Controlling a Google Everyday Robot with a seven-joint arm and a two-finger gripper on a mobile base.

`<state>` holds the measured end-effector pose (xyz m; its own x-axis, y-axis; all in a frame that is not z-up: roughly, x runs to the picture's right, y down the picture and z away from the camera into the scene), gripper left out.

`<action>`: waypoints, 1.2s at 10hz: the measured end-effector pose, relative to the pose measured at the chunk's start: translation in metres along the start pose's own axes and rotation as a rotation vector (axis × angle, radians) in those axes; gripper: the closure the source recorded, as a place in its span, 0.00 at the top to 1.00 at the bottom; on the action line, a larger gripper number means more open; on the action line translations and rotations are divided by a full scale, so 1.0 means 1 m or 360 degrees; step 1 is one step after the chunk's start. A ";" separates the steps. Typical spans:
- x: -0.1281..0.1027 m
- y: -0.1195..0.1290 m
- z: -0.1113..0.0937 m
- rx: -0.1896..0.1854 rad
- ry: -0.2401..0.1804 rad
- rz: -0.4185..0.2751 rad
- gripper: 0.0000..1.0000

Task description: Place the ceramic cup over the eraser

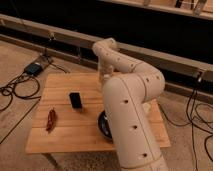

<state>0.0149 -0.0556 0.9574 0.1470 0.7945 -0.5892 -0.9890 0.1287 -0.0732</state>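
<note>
Starting at the left, black cables [14, 92] loop over the grey concrete floor beside a small bluish box [34, 68]. A long pale ledge [55, 34] runs across the dark back wall.

The slatted wooden table [60, 145] stands in the middle. A dark red chili-shaped object [51, 120] lies close to its left edge. The eraser [76, 100] stands further in, well clear of every edge, with bare wood all round it. To its right the gripper [104, 78] hangs low over the far side of the table, apart from the eraser. I cannot tell whether it is clenched or released, nor pick out the ceramic cup there. The black bowl [102, 125] sits nearer the front, half hidden by the bulky white arm [131, 120], which covers the table's right side. More cables [196, 112] trail on the floor beyond.
</note>
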 end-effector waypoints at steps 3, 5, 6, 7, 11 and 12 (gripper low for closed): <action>-0.002 0.006 -0.003 -0.0044 0.0002 -0.0008 0.04; 0.000 0.015 -0.011 -0.0063 0.0001 -0.0026 0.00; 0.003 0.020 -0.019 -0.0071 0.0000 -0.0039 0.00; 0.007 0.025 -0.030 -0.0069 -0.0003 -0.0054 0.00; 0.029 0.057 -0.073 -0.0035 -0.0033 -0.0168 0.00; 0.035 0.073 -0.091 -0.0024 -0.0057 -0.0217 0.00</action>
<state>-0.0538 -0.0722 0.8586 0.2803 0.7908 -0.5441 -0.9599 0.2283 -0.1627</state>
